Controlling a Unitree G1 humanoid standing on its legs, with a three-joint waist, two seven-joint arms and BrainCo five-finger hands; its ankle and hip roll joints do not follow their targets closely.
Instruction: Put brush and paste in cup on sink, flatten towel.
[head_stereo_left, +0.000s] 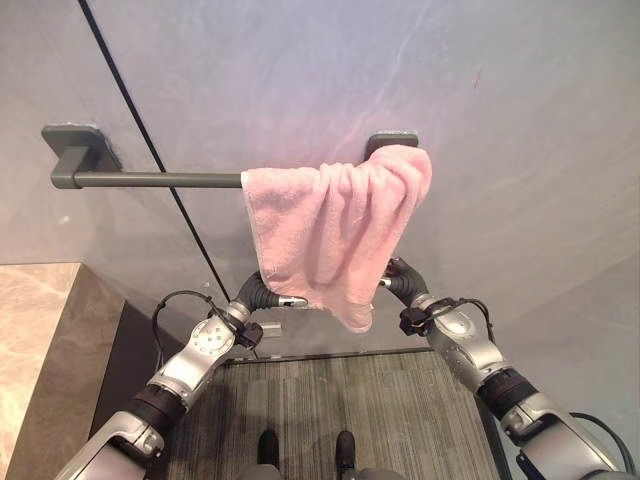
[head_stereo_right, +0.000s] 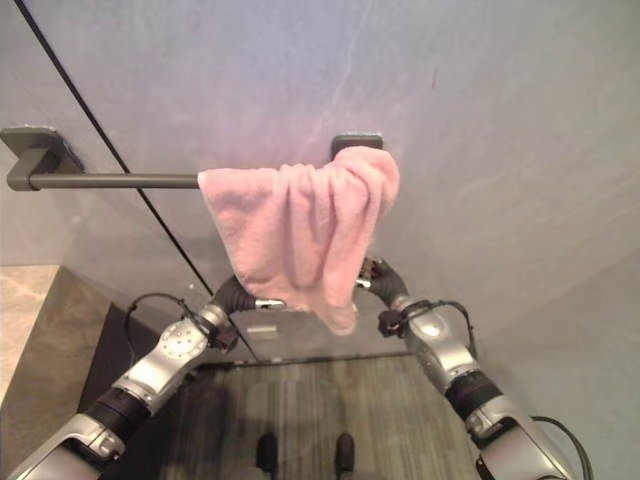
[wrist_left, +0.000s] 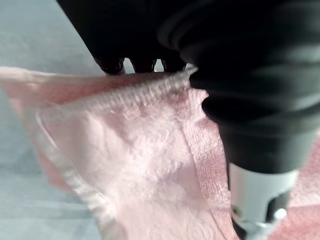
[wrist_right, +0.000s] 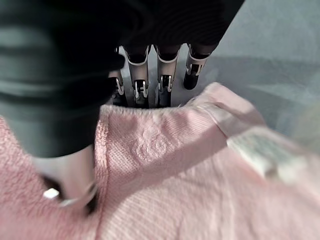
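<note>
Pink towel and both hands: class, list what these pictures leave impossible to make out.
- Left hand: eye views, fingers hidden behind the pink towel; grip unclear.
- Right hand: eye views, fingertips hidden by the towel's edge.
- Right hand's thumb: right wrist view, blurred.
- Towel bar: its right part is covered by bunched towel.

No readable text, labels or numbers, towel (head_stereo_left: 335, 225) label too blurred to read

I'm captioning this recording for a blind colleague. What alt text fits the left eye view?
A pink towel hangs bunched at the right end of a grey wall rail. Both robot hands reach its lower edge, the left hand at its lower left and the right hand at its right side.
</note>
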